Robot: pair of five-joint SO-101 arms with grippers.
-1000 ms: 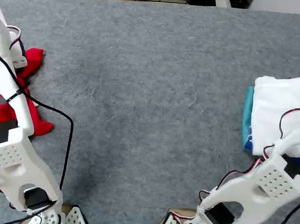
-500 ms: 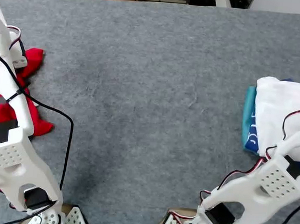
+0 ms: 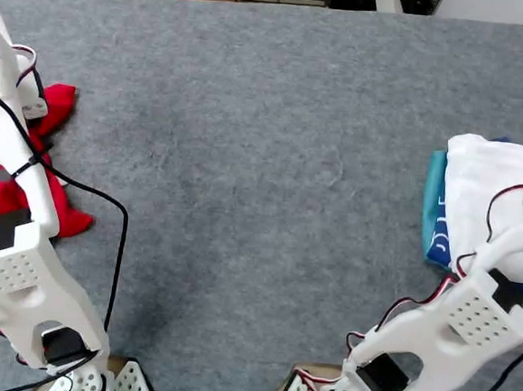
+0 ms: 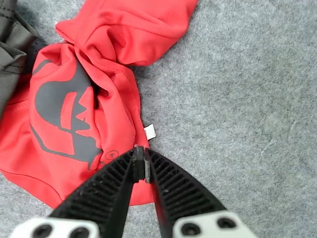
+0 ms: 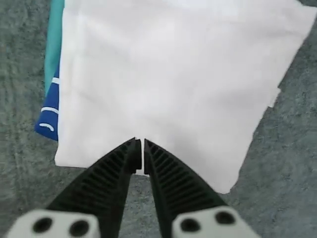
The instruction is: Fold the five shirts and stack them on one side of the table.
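Observation:
A crumpled red shirt (image 4: 94, 99) with a dark print lies on the grey table; in the high view the red shirt (image 3: 58, 107) sits at the far left, partly under the left arm (image 3: 10, 230). My left gripper (image 4: 141, 156) is shut, its tips right at the red shirt's edge beside a small white tag (image 4: 149, 131). At the right edge, a folded white shirt (image 3: 484, 190) tops a stack, with a blue shirt (image 3: 441, 237) and a teal shirt (image 3: 432, 186) peeking out beneath. My right gripper (image 5: 139, 148) is shut above the white shirt (image 5: 168, 74) near its border.
A dark grey garment (image 4: 12, 44) lies bunched against the red shirt. The grey table (image 3: 264, 159) stretches between the two arms. The right arm (image 3: 470, 312) crosses the stack's near side, and cables (image 3: 107, 206) trail from the left arm.
The white shirt's near-left edge slid to the right, uncovering more of the blue shirt, and the right arm shifted slightly. The left arm has not moved.

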